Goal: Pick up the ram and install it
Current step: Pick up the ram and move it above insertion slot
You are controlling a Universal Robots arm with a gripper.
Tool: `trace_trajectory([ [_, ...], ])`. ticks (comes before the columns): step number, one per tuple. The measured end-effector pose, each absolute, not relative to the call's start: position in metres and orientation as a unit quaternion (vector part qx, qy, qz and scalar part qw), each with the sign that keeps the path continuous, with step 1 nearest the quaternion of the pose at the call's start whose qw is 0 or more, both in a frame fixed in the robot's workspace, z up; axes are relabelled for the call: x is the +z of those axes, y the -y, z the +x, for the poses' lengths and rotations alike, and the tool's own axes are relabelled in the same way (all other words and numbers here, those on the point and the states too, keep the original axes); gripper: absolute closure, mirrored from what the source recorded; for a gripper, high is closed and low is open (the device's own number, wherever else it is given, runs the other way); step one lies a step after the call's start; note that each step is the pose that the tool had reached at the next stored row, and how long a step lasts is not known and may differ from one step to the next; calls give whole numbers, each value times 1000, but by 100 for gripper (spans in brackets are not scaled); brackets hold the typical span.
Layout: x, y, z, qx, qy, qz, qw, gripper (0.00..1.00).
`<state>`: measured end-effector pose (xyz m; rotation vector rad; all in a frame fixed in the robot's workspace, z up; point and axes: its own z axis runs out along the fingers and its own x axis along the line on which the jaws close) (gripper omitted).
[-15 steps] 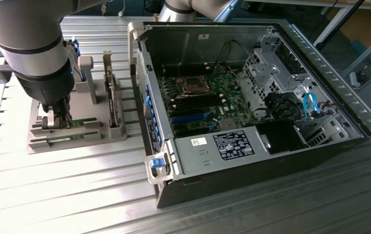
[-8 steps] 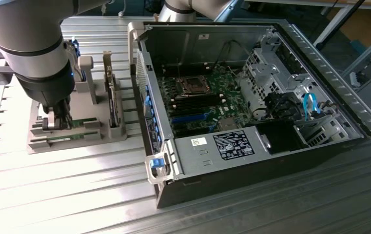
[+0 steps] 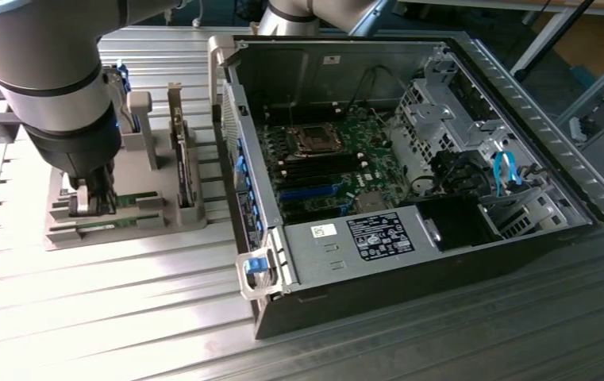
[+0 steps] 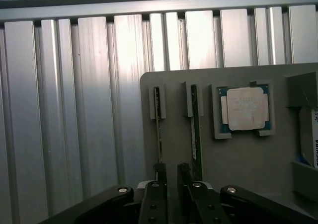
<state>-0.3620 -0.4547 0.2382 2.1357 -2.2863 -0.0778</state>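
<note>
Two ram sticks stand on edge in slots of a grey holder (image 4: 174, 149); one ram (image 4: 158, 124) is nearer the holder's edge and the other ram (image 4: 195, 129) is nearer the square silver processor chip (image 4: 244, 109). My gripper (image 4: 172, 173) hangs low over the near ends of the two sticks. Its fingers (image 4: 160, 177) stand partly apart, with bare grey holder showing in the gap and nothing held. In the exterior view the gripper (image 3: 95, 208) reaches down into the holder (image 3: 121, 226) at the exterior view's left.
An open computer case (image 3: 408, 262) lies at the exterior view's right, its motherboard (image 3: 323, 171) with black and blue slots facing up. A boxy hard drive (image 4: 310, 134) sits at the holder's far side. Ribbed aluminium table (image 3: 121, 317) surrounds everything.
</note>
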Motion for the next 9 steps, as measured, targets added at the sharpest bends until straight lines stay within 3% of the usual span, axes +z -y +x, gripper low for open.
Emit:
trace_trajectory([
  [9,238,459,-362,-25,731,682,6,76],
])
